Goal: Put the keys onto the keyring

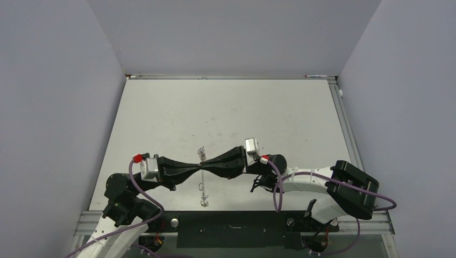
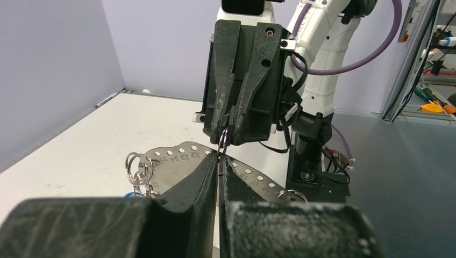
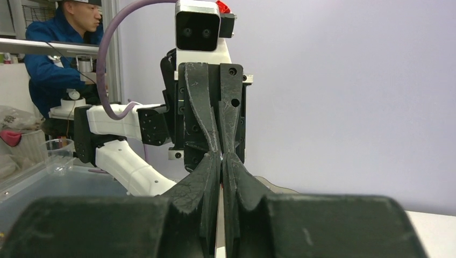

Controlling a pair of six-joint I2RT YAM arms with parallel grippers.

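My two grippers meet tip to tip above the table's near middle, the left gripper (image 1: pixel 200 165) from the left and the right gripper (image 1: pixel 207 163) from the right. Both are shut. A thin silver wire loop, the keyring (image 2: pixel 223 141), is pinched edge-on in the right gripper (image 2: pixel 230 134), and my left gripper (image 2: pixel 219 158) closes on it from the left. Behind the tips hangs a curved silver plate (image 2: pixel 177 161) with numbered holes and small split rings (image 2: pixel 139 167). One key's blue head (image 2: pixel 130 194) peeks out under those rings. From above, this metal is a thin line (image 1: pixel 203 185).
The white table (image 1: pixel 242 107) is walled on three sides, with a rail along its near edge (image 1: pixel 231 221). A person in blue (image 3: pixel 59 32) works beyond the left arm, beside a clear cup (image 3: pixel 58 153). Tools (image 2: pixel 433 105) lie on a bench behind the right arm.
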